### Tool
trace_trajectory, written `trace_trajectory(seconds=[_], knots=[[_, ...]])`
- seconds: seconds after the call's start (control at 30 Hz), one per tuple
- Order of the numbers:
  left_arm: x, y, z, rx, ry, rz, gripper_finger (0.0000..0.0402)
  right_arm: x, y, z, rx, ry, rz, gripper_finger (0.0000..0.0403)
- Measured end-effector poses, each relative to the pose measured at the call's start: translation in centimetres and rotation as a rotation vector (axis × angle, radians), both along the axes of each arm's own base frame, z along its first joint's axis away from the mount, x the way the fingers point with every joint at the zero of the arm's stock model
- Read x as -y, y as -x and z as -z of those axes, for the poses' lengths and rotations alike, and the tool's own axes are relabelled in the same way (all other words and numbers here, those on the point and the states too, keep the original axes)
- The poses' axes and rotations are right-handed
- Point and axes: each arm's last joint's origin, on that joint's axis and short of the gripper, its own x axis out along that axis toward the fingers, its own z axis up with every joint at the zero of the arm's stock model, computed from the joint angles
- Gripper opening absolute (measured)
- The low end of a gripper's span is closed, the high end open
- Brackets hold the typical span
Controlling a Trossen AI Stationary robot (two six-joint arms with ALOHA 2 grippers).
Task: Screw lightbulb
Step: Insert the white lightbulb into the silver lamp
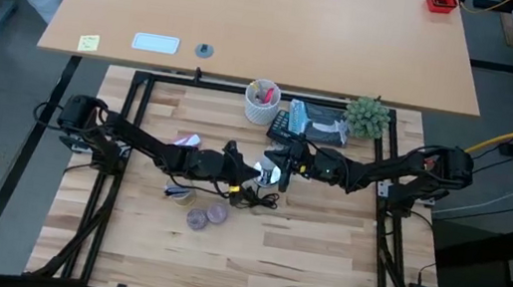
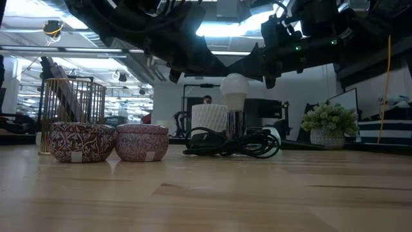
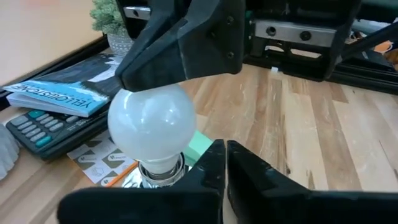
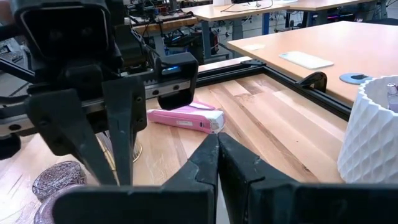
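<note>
Bulb: we see the bulb (image 2: 234, 87) standing upright, screw base down, in a silvery socket (image 2: 235, 124) near the middle of the tabletop (image 1: 250, 263); a coiled black cord (image 2: 233, 143) lies around the socket's foot.
Left tool: we find the left tool (image 3: 224, 163) just beside the bulb, on its near side in the left wrist view, its fingers clenched together with nothing between them; the bulb sits outside the fingers, not in them.
Right tool: we see the right tool (image 4: 217, 155) facing the left one across the bulb from the other side, fingers pressed together and holding nothing; in the high view it sits close over the bulb's spot.
Tins: two purple patterned tins (image 2: 82, 141) stand side by side, touching, nearer the front edge than the bulb.
Back of tabletop: we see a white cup (image 1: 263, 103) of pens, a small green plant (image 1: 367, 116), and a book (image 3: 59, 96) lying on a calculator (image 3: 43, 129).
Pink item: a pink and white stapler-like thing lies flat beyond the left arm.
</note>
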Motion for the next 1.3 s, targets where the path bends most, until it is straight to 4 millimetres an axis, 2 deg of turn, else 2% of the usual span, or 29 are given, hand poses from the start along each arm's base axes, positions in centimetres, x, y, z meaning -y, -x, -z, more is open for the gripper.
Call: trace_trajectory(seconds=[0.53, 0.8, 1.3], knots=[[0.0, -0.3, -0.3, 0.061, 0.009, -0.001, 0.0002, 0.0, 0.0, 0.0, 0.000, 0.000, 0.000, 0.0014], [0.1, -1.0, 1.4, 0.059, 0.034, 0.003, 0.0001, 0.0, 0.0, 0.0, 0.000, 0.000, 0.000, 0.0014], [-1.0, -0.9, 1.7, 0.031, 0.004, -0.089, 0.0001, 0.0, 0.0, 0.0, 0.000, 0.000, 0.000, 0.0014]])
